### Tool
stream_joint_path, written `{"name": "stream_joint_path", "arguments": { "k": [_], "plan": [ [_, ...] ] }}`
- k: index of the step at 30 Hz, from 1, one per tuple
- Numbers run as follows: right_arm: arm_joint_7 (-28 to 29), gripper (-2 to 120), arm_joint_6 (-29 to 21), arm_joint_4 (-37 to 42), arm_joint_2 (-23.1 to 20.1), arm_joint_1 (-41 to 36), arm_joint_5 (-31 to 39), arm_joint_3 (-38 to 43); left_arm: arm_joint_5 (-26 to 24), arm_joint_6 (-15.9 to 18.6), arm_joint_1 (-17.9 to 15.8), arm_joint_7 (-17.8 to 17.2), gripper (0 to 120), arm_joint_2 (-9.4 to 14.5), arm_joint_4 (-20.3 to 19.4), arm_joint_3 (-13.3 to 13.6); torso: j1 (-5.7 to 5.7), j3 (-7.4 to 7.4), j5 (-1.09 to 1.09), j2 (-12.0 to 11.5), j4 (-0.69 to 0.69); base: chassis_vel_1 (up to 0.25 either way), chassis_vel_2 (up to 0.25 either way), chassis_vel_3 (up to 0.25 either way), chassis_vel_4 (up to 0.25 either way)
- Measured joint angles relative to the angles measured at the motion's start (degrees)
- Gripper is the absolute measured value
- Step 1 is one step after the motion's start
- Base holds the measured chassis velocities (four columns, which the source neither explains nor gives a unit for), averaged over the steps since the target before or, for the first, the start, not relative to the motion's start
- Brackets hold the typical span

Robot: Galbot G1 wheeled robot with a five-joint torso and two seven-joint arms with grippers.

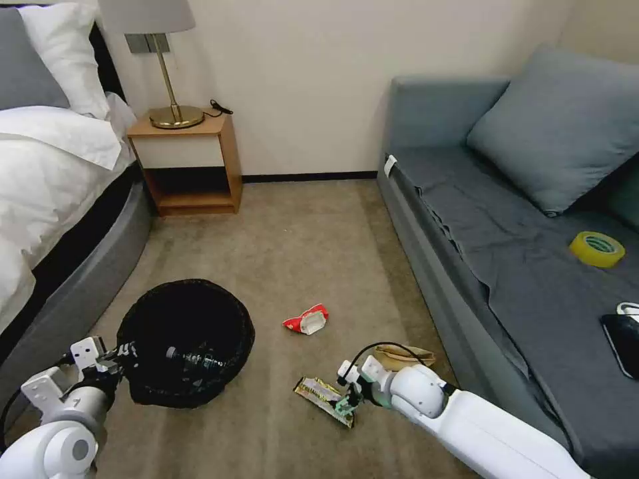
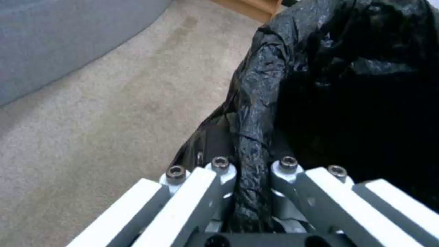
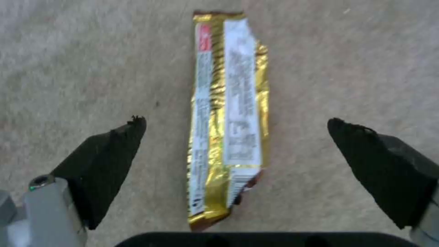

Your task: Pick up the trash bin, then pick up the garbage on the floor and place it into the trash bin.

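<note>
Fingers (image 3: 114,161) of the right gripper (image 3: 235,125) spread wide either side of the gold wrapper (image 3: 226,116).
Head view: right arm reaches low to the wrapper on the carpet; left gripper (image 1: 120,352) grips the trash bin (image 1: 186,342) rim, bottle (image 1: 196,361) inside. Left wrist view: fingers pinch the liner (image 2: 251,137).

Looks like a bedroom or hotel room: a bed (image 1: 46,173) with white sheets, wooden nightstand (image 1: 190,163) with a brass lamp (image 1: 163,63) just beside it, grey sofa (image 1: 512,253) across the carpet (image 1: 299,253).
</note>
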Motion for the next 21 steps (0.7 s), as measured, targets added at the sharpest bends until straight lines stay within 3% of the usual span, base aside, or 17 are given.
{"name": "stream_joint_path", "arguments": {
  "k": [8,21],
  "plan": [
    [1.5,100,-1.5,-2.4,0.8,5.8,5.9,-7.4,-1.2,-0.3,0.4,0.3,4,1.1,0.4,-1.4,0.0,0.0,-0.01,0.0,0.0,0.0,0.0,0.0,0.0],
    [1.8,100,-1.1,-6.9,1.8,10.3,6.3,-15.7,-2.8,-1.2,1.0,0.9,4,2.8,1.7,-3.3,0.0,0.0,0.0,0.0,0.0,0.0,0.0,0.0,0.0]
  ]
}}
